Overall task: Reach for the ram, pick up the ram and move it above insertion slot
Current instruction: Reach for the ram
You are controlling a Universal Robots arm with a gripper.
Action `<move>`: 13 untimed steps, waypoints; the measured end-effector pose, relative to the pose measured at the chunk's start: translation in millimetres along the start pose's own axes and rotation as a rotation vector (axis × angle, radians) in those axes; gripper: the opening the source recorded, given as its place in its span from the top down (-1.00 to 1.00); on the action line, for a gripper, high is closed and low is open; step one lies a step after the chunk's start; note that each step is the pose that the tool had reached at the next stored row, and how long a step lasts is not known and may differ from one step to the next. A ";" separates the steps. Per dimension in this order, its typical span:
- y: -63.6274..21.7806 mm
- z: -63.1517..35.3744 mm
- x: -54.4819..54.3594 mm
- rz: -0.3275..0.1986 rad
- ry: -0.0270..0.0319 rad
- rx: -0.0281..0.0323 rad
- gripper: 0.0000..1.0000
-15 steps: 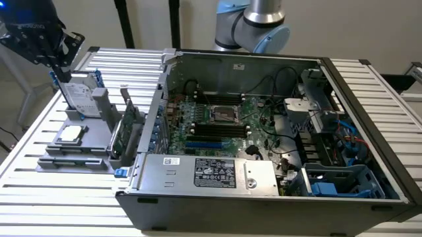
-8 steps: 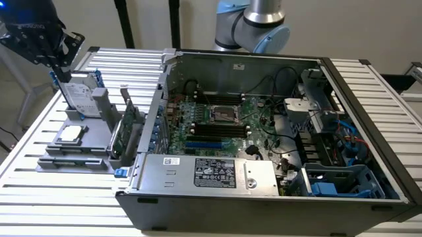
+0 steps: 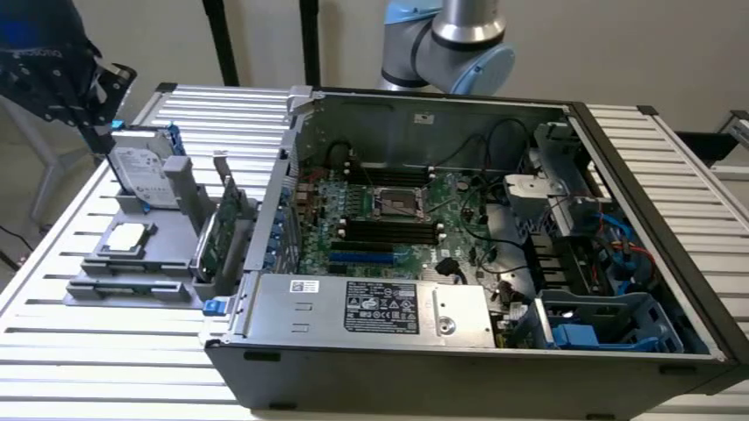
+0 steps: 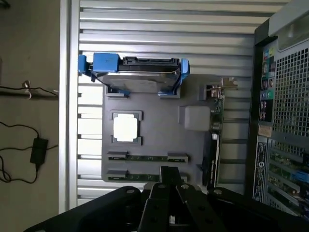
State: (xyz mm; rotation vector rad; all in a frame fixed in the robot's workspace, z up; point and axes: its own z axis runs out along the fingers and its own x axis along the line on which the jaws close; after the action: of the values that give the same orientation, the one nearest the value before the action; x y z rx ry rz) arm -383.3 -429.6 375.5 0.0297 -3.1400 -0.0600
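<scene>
Two ram sticks stand edge-up in slots at the near end of the grey holder [image 4: 159,137]; the ram [image 4: 147,157] is one thin green strip and a second stick [image 4: 145,176] lies parallel beside it. My gripper [image 4: 170,177] hovers above the holder, its dark fingers drawn together and holding nothing, with the tips over the second stick. In the exterior view the ram sticks [image 3: 126,286] sit at the holder's front end, on that view's left. The motherboard's black insertion slots [image 3: 387,230] lie inside the open computer case [image 3: 655,263].
The holder also carries a silver hard drive in a blue frame [image 4: 140,72], a square processor [image 4: 126,128] and a green expansion card [image 4: 217,108] with a metal bracket. The case wall [image 4: 285,111] stands close beside the holder. The arm's joint [image 3: 457,39] rises behind the case.
</scene>
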 end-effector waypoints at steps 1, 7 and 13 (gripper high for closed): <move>-2.8 0.3 3.6 0.000 0.0000 0.0000 0.79; -21.0 2.5 18.1 0.000 0.0000 -0.0001 0.79; -33.6 3.3 19.6 0.000 0.0000 0.0000 0.79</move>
State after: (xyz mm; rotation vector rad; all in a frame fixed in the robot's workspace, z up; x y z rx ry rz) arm -402.2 -463.4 370.9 0.0298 -3.1400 -0.0600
